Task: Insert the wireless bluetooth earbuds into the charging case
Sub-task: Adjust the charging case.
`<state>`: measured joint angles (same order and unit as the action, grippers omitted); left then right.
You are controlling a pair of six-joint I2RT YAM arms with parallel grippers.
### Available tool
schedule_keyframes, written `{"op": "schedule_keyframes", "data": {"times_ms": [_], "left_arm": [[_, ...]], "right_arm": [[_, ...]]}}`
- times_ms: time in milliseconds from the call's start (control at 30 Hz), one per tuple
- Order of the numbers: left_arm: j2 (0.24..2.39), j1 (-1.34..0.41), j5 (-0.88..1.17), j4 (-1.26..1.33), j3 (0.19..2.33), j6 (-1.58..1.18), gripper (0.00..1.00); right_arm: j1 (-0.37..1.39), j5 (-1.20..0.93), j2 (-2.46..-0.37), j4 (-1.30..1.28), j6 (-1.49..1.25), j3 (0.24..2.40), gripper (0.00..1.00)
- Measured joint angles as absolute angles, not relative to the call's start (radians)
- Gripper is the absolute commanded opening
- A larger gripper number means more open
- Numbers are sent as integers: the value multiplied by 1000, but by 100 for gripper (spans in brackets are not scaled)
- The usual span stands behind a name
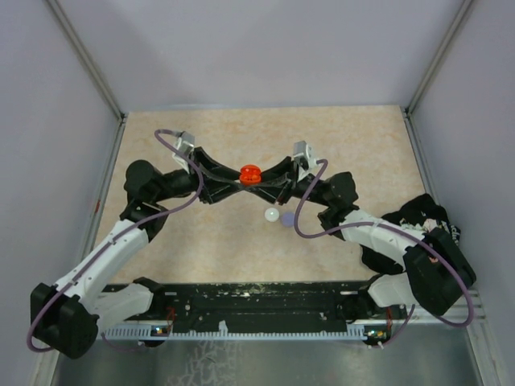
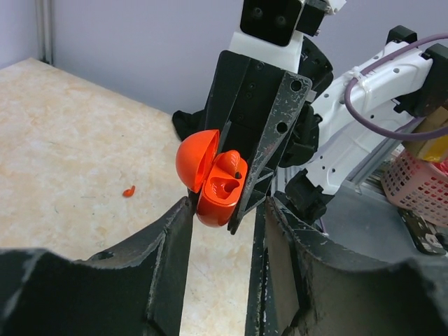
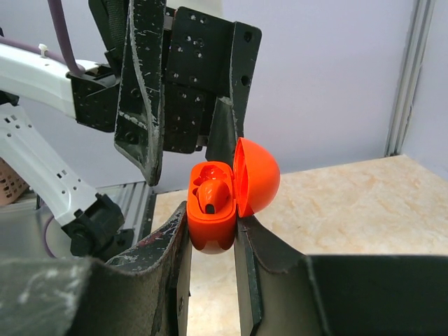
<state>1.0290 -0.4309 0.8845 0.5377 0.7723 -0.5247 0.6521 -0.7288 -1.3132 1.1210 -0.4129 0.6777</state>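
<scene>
Your right claw [image 3: 212, 220] clenches the open red charging case [image 3: 259, 175] above the bench [image 2: 70, 140], one red earbud [image 3: 210, 196] sitting inside it; your left claw [image 2: 228, 204] stands released, fingers flanking the case.

Bright even light, soft shadows (wrist-view foregrounds slightly blurred).

Two white-and-black arms [image 1: 113, 249] — scuffed, hole-dotted black tool fingers [image 3: 143, 105], a purple cable [image 2: 347, 94] looping along each.
</scene>
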Motion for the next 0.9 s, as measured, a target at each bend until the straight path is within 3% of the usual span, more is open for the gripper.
{"op": "schedule_keyframes", "data": {"times_ms": [467, 900], "left_arm": [[1058, -429, 929, 659, 752, -583, 44], [1036, -419, 921, 685, 724, -529, 4]], "right_arm": [[667, -730, -1320, 1131, -416, 697, 0], [681, -727, -1331, 1122, -420, 710, 1]]}}
